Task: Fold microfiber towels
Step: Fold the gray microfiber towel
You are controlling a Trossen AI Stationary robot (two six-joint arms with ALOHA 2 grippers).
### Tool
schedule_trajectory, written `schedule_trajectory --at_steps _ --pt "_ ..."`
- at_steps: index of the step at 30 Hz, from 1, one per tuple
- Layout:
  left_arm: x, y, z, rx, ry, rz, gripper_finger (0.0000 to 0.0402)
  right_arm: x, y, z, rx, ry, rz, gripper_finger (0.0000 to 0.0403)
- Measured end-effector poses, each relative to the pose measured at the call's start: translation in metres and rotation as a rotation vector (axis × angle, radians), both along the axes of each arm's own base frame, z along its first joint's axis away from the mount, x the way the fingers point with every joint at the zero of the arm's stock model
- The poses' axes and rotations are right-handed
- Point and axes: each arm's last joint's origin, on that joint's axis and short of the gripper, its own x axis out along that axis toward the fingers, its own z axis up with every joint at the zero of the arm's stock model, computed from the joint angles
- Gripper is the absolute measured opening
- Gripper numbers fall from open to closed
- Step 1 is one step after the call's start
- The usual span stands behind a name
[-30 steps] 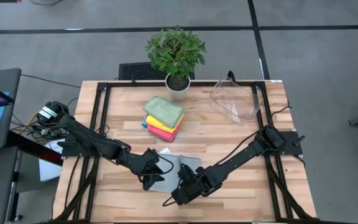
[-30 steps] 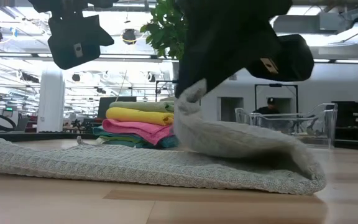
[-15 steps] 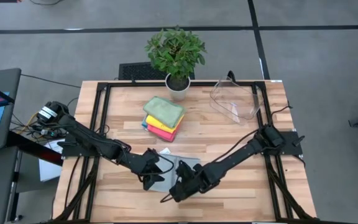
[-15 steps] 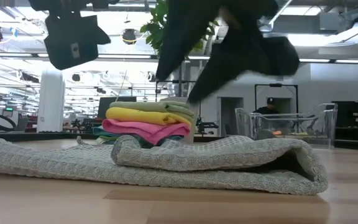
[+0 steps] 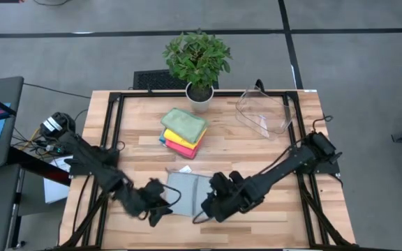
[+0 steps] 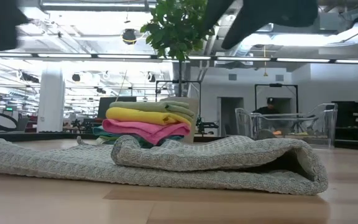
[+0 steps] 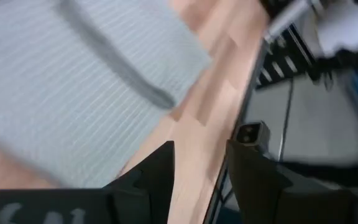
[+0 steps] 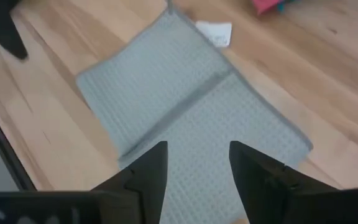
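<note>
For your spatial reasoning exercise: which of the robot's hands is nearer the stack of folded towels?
Right. The right hand sits at the grey towel's right edge, below the stack of folded towels. The left hand is further down-left, off the towel's left edge.

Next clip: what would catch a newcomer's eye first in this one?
Probably the bright stack of folded yellow, pink and green microfiber towels at the table's middle, just in front of the leafy potted plant. Nearer the front edge lies a pale grey-green waffle-weave towel, partly folded over itself, with the left gripper and right gripper open on either side, holding nothing. A clear plastic bin sits at the far right corner.
</note>
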Motion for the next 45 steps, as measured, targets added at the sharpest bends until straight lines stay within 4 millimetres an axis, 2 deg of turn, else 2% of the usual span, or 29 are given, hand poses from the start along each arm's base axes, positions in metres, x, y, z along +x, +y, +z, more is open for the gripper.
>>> schedule_trajectory --at_steps 5,9,12,16,19,25,35,41,45 --pt "-0.016 -0.020 -0.028 -0.063 0.109 0.170 0.0138 -0.007 0.008 -0.004 0.012 -0.005 -0.019 0.0190" --pt "-0.016 -0.028 -0.058 -0.083 0.194 0.262 0.0157 -0.011 0.011 -0.009 0.014 0.004 -0.030 0.0187" --pt "-0.012 -0.030 -0.069 -0.080 0.178 0.317 0.0173 -0.012 0.013 -0.010 0.013 0.006 -0.023 0.0187" --pt "-0.011 -0.031 -0.076 -0.090 0.128 0.408 0.0184 -0.013 0.015 -0.010 0.011 0.009 -0.019 0.0187" --pt "-0.011 -0.034 -0.080 -0.100 0.126 0.407 0.0185 -0.015 0.015 -0.010 0.005 0.015 -0.016 0.0187" --pt "-0.010 -0.045 -0.067 -0.151 -0.010 0.376 0.0185 -0.016 0.014 -0.010 -0.007 0.028 -0.010 0.0187" --pt "-0.007 -0.045 -0.103 -0.144 0.132 0.409 0.0185 -0.016 0.014 -0.010 -0.019 0.032 0.008 0.0187" --pt "-0.006 -0.048 -0.108 -0.202 0.145 0.439 0.0185 -0.016 0.015 -0.011 -0.019 0.035 0.014 0.0187" --pt "-0.007 -0.046 -0.102 -0.223 0.148 0.441 0.0185 -0.016 0.015 -0.011 -0.020 0.035 0.014 0.0187"
